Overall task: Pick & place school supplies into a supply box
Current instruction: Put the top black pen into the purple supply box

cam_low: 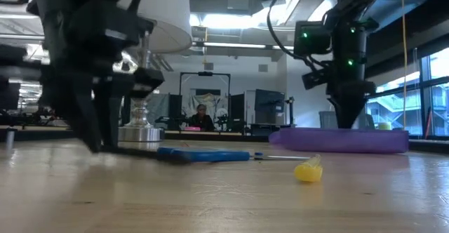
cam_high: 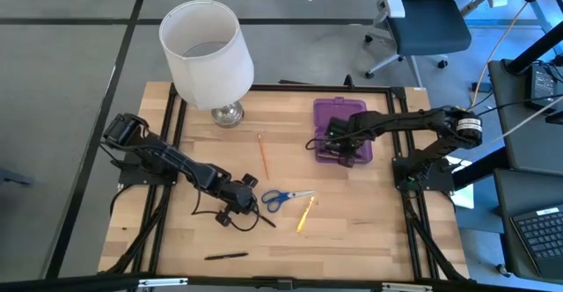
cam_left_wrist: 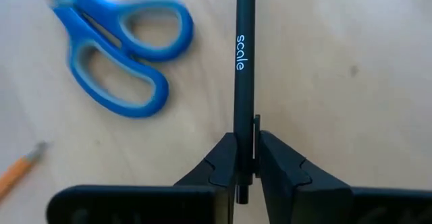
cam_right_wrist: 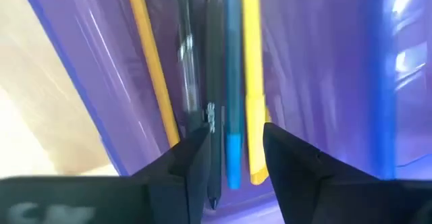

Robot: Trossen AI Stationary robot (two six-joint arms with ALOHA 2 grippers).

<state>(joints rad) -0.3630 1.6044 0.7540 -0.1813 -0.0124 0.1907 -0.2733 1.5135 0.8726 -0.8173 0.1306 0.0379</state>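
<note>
**Two Arms, Two Pens: One Picks Up, One Reaches In**

The left gripper (cam_left_wrist: 246, 173) is low on the wooden table (cam_high: 369, 230), right beside the blue-handled scissors (cam_high: 283, 198). Its two fingers are squeezed tight on a thin black pen (cam_left_wrist: 244, 75). It holds the pen near one end, so the long part sticks out in front. That looks like a good way to carry it and slide it into the box later.

The right gripper (cam_right_wrist: 235, 158) is over the purple supply box (cam_high: 341, 127), which sits open toward the right side of the table. Its fingers are spread a little apart, with pens lying between them in the box. It is probably about to grab one, but none looks pinched. Inside the box lie yellow pencils (cam_right_wrist: 250, 62), a blue pen (cam_right_wrist: 233, 150) and a dark pen (cam_right_wrist: 214, 62), all lined up the long way so they fit.

Some things are not in the box yet. An orange pencil (cam_high: 262, 154) lies near the lamp (cam_high: 207, 50). A yellow pencil (cam_high: 305, 214) lies just by the scissors. Another black pen (cam_high: 226, 256) rests near the front edge.
</note>
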